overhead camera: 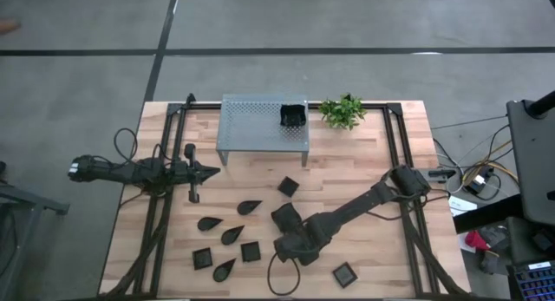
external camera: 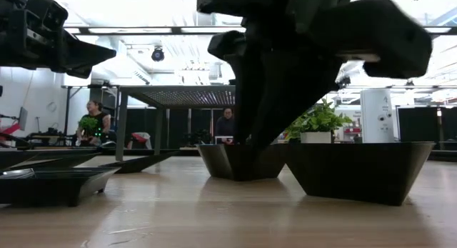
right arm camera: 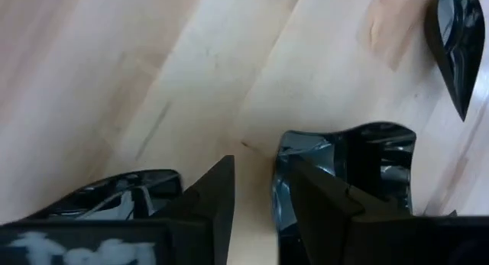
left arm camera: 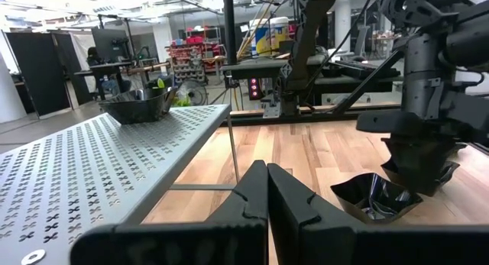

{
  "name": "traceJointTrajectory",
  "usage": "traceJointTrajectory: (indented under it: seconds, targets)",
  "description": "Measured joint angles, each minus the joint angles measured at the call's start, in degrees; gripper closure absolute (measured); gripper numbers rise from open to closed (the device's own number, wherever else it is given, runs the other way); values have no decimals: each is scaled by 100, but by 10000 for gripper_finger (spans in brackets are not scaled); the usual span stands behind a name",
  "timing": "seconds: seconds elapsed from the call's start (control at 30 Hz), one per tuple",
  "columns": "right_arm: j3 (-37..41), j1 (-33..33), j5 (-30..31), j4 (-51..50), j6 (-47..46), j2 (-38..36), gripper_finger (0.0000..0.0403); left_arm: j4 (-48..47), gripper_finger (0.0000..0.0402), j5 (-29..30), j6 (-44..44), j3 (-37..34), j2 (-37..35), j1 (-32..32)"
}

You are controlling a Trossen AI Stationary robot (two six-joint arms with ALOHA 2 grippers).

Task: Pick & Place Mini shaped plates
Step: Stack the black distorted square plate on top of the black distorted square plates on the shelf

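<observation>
A: So, where do the fingers stand against the plate?

B: Seen from the wrist, the right gripper has its two dark fingers apart, straddling the near rim of a wavy-edged square plate. One finger sits inside the dish, the other outside on bare wood. Nothing is clamped yet.

A: And from above?

B: From overhead, the right gripper points down at the table's centre-front, over that same plate. A small square plate lies at its twelve o'clock, a teardrop plate at ten, and another small square at four.

A: Which arm is nearer?

B: The right, clearly. The left gripper waits well apart at ten o'clock, fingers pressed together, holding nothing.

A: Where would the plate go?

B: Probably the grey perforated shelf at twelve o'clock, where one plate already sits.
</observation>
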State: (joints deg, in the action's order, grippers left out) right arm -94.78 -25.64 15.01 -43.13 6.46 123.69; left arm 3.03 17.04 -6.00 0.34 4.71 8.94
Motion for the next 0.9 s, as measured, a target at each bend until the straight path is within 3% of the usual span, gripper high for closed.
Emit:
traceJointTrajectory:
  seconds: [0.3, 0.57, 0.8, 0.9]
  targets:
    - [223, 106, 2, 64, -55, -7, 314, 0, 401, 0, 0, 0, -2, 1]
    - [50, 106, 154, -120, -22, -7, 389, 0, 401, 0, 0, 0, -2, -1]
    - [-550, 104, 597, -886, -18, -61, 394, 0, 401, -2, 0, 0, -2, 0]
    - [-729, 109, 418, -926, -31, -154, 394, -1, 401, -2, 0, 0, -2, -1]
